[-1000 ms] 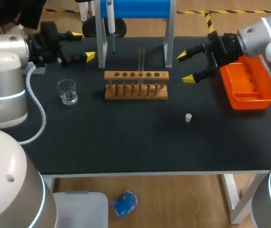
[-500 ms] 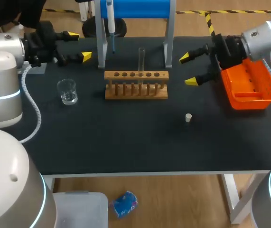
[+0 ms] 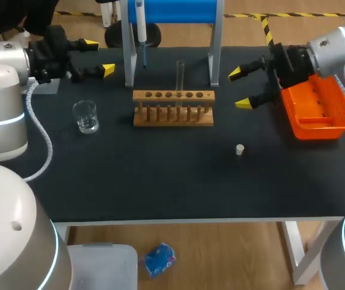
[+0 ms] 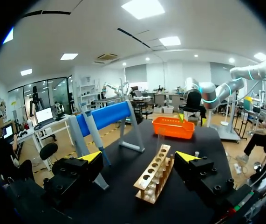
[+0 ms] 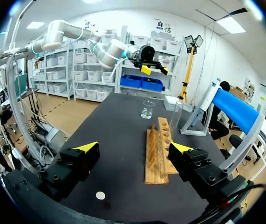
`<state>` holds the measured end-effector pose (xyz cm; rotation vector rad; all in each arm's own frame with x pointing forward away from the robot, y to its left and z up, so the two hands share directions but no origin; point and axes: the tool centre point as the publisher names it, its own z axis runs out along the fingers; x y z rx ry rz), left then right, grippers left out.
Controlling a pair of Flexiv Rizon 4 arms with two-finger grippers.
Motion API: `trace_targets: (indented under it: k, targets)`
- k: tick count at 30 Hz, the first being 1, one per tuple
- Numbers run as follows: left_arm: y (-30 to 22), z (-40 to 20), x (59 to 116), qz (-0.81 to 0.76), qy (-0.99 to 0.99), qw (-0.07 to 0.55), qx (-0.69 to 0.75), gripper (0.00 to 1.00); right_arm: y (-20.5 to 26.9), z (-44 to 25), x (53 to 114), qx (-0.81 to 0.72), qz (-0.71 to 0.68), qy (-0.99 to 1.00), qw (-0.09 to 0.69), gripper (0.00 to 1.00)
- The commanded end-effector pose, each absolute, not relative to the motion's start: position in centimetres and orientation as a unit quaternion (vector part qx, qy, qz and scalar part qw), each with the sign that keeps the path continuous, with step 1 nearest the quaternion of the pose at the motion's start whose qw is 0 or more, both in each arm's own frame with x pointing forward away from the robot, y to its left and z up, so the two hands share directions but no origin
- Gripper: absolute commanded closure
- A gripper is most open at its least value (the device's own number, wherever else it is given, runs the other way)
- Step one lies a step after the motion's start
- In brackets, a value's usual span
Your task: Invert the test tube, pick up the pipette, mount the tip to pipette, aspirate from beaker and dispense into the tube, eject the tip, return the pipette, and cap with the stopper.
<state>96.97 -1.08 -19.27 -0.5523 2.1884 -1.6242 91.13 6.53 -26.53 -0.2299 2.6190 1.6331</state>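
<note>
Black tabletop (image 3: pixel 160 175) is seen: clear glass test tube (image 3: pixel 180 75) stood upright in wooden rack (image 3: pixel 173 115), white pipette (image 3: pixel 141 30) hung on blue stand (image 3: pixel 172 9), small white stopper (image 3: pixel 240 149) laid loose. Left gripper (image 3: pixel 99 57) and right gripper (image 3: pixel 238 89) are spread wide, empty. Pipetting and capping are judged undone.

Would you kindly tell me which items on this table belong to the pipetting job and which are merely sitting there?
Job: test tube, pipette, beaker, stopper.
Not named in it: wooden rack, blue stand, orange tray.
</note>
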Motion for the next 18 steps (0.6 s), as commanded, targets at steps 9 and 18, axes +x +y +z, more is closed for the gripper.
trace_targets:
  k: [9,18]
  targets:
    - [3.3,-19.7,98.9,-0.588,0.746,0.203,-0.237,0.00,7.4,-26.8,89.0,-0.057,0.555,0.830,0.004,0.00]
    - [8.5,-19.9,101.0,-0.587,0.713,0.246,-0.293,0.00,8.1,-26.4,85.2,-0.053,0.596,0.801,-0.001,0.00]
